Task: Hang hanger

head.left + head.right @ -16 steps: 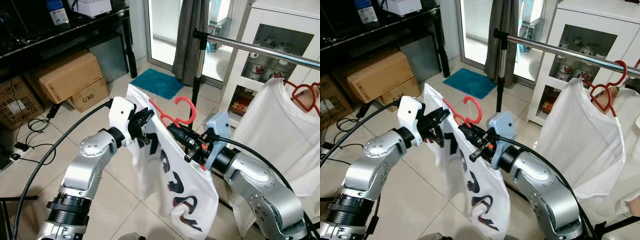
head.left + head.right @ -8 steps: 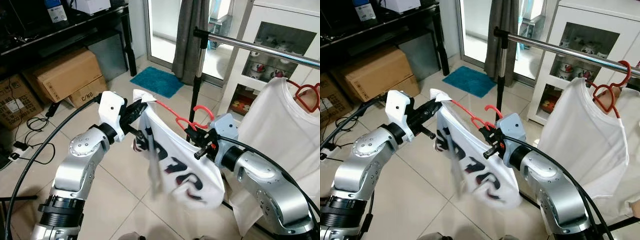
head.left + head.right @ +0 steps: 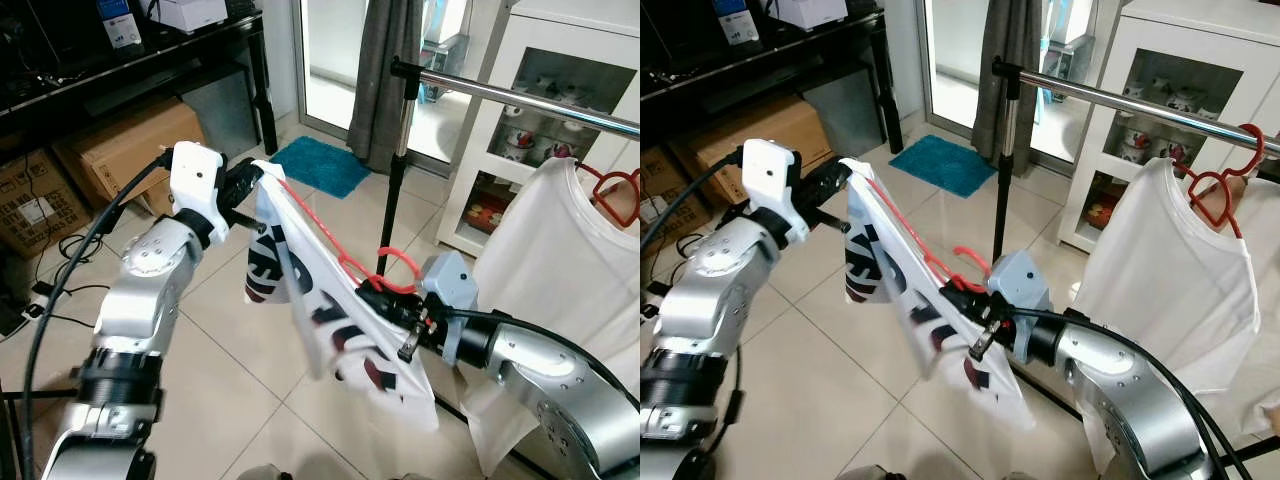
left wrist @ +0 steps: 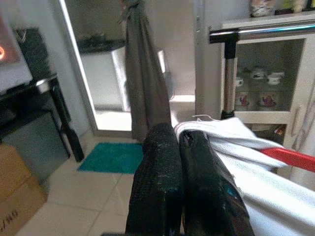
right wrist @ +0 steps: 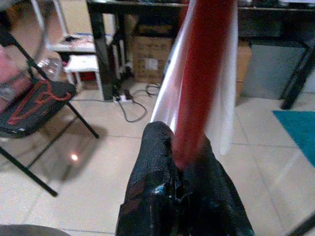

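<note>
- While both arms carry the load, the right gripper (image 3: 385,303) has its jaws clamped on the red hanger (image 3: 330,245) just below its hook; the right wrist view shows the red bar pinched between the black fingers (image 5: 157,162).
- Left gripper (image 3: 252,178) has jaws closed on the far shoulder of the white shirt (image 3: 330,310), where the hanger's end sits under the cloth; left wrist view shows the fingers (image 4: 157,172) together on the bunched fabric.
- Hanger sits in mid-air between the two grippers, in front of and below the chrome rail (image 3: 520,95), not yet touching it.
- Long axis runs on a slant: high end at the left gripper, low end at the right gripper. Hook (image 3: 400,262) curls upward and toward the rail's upright post.
- Shirt drapes off the slanted bar, printed side toward the camera, hem hanging over the tiled floor (image 3: 220,330).
- To do the step well, judged: level the bar, lift the hook above the rail, then lower it on in the free stretch between the post and the shirt already hung (image 3: 560,260).
- Risk, judged: cloth slipping down the slanted bar if the left grip eases early.
</note>
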Robot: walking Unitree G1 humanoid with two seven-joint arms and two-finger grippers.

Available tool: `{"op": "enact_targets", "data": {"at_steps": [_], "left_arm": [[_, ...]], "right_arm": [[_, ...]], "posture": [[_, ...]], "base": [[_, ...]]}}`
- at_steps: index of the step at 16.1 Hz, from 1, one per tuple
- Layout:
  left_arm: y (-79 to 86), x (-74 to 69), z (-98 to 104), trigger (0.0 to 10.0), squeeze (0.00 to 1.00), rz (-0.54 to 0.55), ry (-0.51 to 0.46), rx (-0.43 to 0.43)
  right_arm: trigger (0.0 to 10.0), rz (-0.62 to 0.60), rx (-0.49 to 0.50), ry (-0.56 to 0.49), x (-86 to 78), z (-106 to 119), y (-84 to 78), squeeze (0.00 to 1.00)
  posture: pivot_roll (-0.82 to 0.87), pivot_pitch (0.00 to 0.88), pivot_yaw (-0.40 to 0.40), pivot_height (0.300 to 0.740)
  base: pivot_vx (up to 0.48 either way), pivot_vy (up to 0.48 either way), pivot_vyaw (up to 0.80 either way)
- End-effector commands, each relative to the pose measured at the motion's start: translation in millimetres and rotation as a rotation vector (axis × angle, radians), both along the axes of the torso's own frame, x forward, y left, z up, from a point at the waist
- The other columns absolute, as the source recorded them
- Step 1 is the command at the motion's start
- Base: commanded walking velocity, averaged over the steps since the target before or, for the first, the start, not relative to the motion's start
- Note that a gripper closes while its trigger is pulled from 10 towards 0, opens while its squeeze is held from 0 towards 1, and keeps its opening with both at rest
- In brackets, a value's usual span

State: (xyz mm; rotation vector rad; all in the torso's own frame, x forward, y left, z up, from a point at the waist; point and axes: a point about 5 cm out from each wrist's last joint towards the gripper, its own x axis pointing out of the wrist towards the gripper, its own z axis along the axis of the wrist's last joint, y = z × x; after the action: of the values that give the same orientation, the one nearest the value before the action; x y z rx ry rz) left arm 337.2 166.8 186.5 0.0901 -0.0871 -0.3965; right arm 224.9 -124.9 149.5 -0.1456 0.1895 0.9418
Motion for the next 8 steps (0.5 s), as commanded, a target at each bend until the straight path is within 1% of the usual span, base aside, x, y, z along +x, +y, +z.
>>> {"op": "enact_targets", "data": {"at_steps": [1, 2, 4, 5, 6, 7, 8], "left_arm": [[41.1, 5.7, 24, 0.0, 0.0, 0.234, -0.093, -0.068], [44.5, 8.4, 24, 0.0, 0.0, 0.267, -0.092, -0.103], [42.7, 10.9, 25, 0.0, 0.0, 0.259, -0.114, -0.029], [25.2, 9.5, 22, 0.0, 0.0, 0.117, -0.135, 0.163], [5.8, 5.6, 12, 0.0, 0.0, -0.048, -0.128, 0.34], [-7.4, 2.4, 4, 0.0, 0.0, -0.151, -0.115, 0.409], [-15.2, 0.7, 1, 0.0, 0.0, -0.199, -0.106, 0.422]], "right_arm": [[0.0, 0.03, -0.023, 0.067, -8.8, -10, -5.5, 0.0], [0.0, 0.056, -0.01, 0.081, -12.8, -10, -4.0, 0.0], [0.0, 0.092, -0.033, 0.107, -18.7, -13, -3.7, 0.0], [0.0, 0.007, -0.129, 0.102, -10.8, -18, -9.1, 0.0], [0.0, -0.122, -0.203, 0.083, 3.3, -18, -15.6, 0.0], [0.0, -0.167, -0.23, 0.068, 12.0, -13, -15.8, 0.0], [0.0, -0.172, -0.239, 0.064, 15.8, -10, -14.0, 0.0]], "posture": [[-0.09, 0.0, 0.089, 0.74], [-0.09, 0.0, 0.094, 0.74], [-0.09, 0.0, 0.098, 0.74], [-0.09, 0.0, 0.099, 0.74], [-0.1, 0.0, 0.104, 0.74], [-0.1, 0.0, 0.107, 0.74], [-0.11, 0.0, 0.11, 0.74]], "base": [[0.0, 0.0, 0.0], [0.0, 0.0, 0.0], [0.0, 0.0, 0.0], [0.0, 0.0, 0.0], [0.0, 0.0, 0.0], [0.0, 0.0, 0.0], [0.0, 0.0, 0.0]]}}
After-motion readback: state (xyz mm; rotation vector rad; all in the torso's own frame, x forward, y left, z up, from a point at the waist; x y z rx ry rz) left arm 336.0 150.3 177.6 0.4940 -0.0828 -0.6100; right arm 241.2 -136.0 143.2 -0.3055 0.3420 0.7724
